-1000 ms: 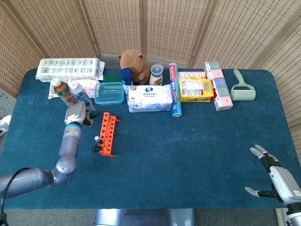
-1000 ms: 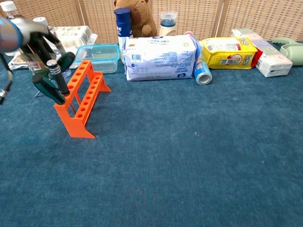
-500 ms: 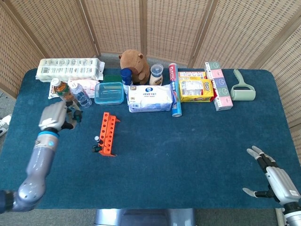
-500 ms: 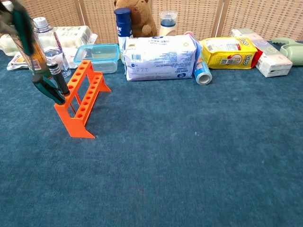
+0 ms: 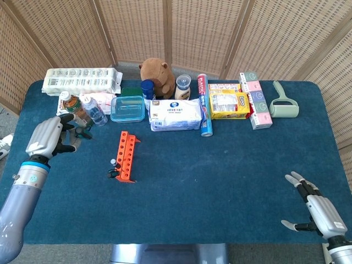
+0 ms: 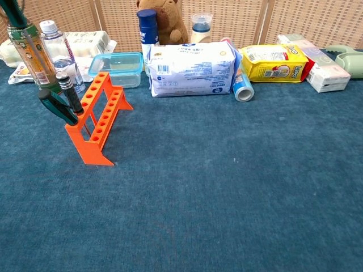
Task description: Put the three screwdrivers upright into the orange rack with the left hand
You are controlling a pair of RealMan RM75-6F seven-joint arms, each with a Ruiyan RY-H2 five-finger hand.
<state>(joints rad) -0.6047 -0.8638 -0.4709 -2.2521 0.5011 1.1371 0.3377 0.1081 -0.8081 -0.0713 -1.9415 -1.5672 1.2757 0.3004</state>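
The orange rack (image 5: 126, 156) (image 6: 97, 119) stands left of the table's middle. At its near end a black-handled screwdriver (image 6: 68, 90) stands upright, and a green-handled screwdriver (image 6: 55, 105) leans out to the left. My left hand (image 5: 49, 137) hovers well left of the rack and grips a third, dark green screwdriver (image 5: 82, 132). In the chest view only a green tip (image 6: 15, 14) of it shows at the top left corner. My right hand (image 5: 316, 212) is open, fingers spread, at the near right edge of the table.
Two bottles (image 6: 34, 51) stand just behind the rack's left side, and a clear lidded box (image 5: 127, 108) sits behind its far end. A row of packages, a plush toy (image 5: 157, 74) and cans runs along the back. Bare blue cloth (image 5: 220, 176) fills the middle and front.
My left hand has moved left, away from the rack's far end, carrying the dark green screwdriver. My right hand has drifted slightly to the left.
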